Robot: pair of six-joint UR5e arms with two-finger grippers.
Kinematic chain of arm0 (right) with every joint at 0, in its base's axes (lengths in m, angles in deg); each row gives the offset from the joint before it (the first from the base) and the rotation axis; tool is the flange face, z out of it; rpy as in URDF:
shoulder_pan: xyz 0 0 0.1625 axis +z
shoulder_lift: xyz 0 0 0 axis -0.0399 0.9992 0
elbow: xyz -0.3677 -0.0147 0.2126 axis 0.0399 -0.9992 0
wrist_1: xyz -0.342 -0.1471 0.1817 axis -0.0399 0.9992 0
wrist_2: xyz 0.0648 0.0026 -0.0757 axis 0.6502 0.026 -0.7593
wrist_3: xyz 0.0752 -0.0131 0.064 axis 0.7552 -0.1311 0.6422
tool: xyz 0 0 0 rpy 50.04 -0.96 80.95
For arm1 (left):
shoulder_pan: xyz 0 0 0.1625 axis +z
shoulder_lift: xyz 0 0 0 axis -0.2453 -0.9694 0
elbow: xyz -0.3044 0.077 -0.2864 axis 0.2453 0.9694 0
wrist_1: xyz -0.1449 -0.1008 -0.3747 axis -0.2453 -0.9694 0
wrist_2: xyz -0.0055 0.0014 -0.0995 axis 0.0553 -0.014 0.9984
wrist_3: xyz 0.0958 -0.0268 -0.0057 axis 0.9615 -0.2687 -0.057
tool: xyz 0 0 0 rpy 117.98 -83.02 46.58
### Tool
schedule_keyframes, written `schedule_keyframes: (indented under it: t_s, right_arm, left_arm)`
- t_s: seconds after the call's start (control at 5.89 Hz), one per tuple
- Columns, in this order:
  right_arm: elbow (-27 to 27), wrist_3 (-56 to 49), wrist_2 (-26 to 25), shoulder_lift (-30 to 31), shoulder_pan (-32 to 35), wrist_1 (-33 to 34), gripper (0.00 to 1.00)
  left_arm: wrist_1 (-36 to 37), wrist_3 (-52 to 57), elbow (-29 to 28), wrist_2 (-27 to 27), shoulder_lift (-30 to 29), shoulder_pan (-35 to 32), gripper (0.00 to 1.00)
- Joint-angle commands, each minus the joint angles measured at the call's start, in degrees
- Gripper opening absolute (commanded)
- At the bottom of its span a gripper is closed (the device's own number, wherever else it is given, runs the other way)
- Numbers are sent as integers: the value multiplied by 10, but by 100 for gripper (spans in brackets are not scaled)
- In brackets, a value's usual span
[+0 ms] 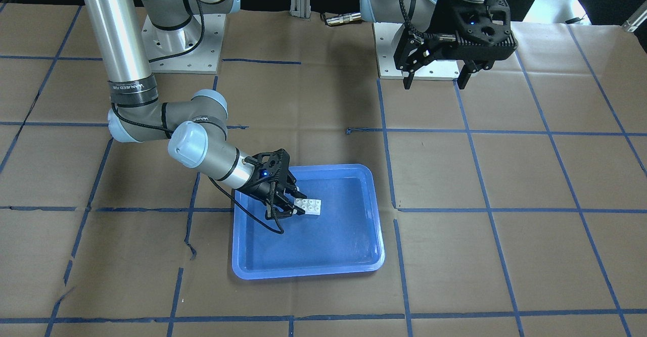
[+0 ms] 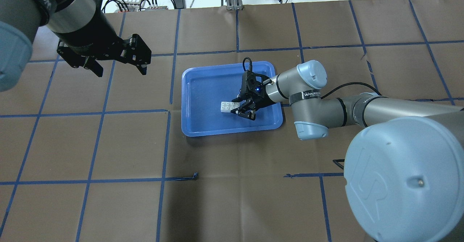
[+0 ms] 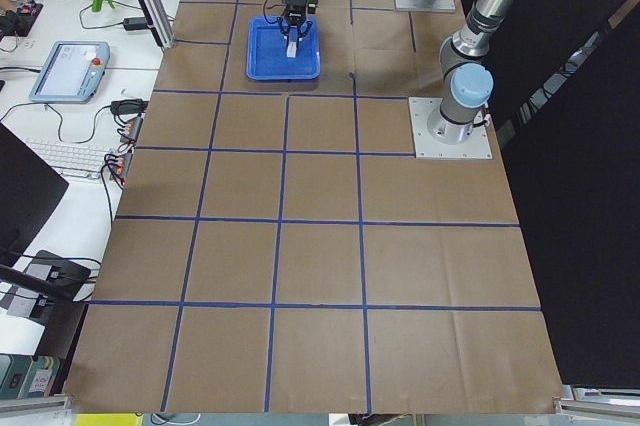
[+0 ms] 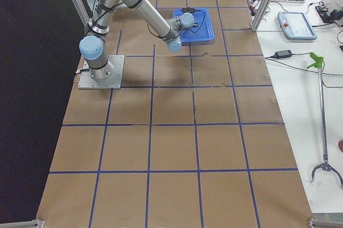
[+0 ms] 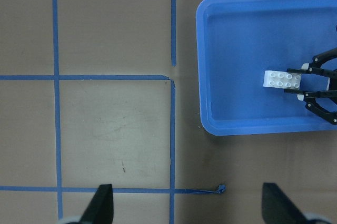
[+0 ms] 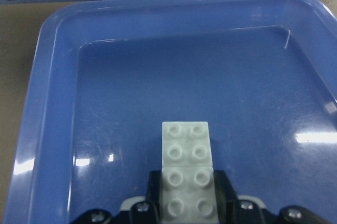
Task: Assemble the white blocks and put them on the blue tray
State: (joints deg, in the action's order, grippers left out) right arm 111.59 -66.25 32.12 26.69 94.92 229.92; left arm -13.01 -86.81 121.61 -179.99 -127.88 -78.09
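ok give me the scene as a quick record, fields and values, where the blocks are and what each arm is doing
white blocks: two, end to end in one strip, studs up, inside the tray
blue tray: flat on the table, holds only the blocks
right tool: closed on the strip's end nearest its wrist, one finger each side
blocks touching tray floor: cannot tell
left tool: open, empty, raised over the table, off to the tray's side
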Motion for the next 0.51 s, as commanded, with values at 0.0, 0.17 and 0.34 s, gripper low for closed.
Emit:
schedule_keyframes:
  t_s: [0.0,0.17,0.34]
  right_arm:
    - [1,1,0,0,0,0,36]
    - [1,2,0,-1,0,0,45]
    - [0,2,0,-1,0,0,51]
  left_arm:
    - [0,0,0,0,0,0,99]
    - [0,0,0,0,0,0,99]
    - [0,0,0,0,0,0,99]
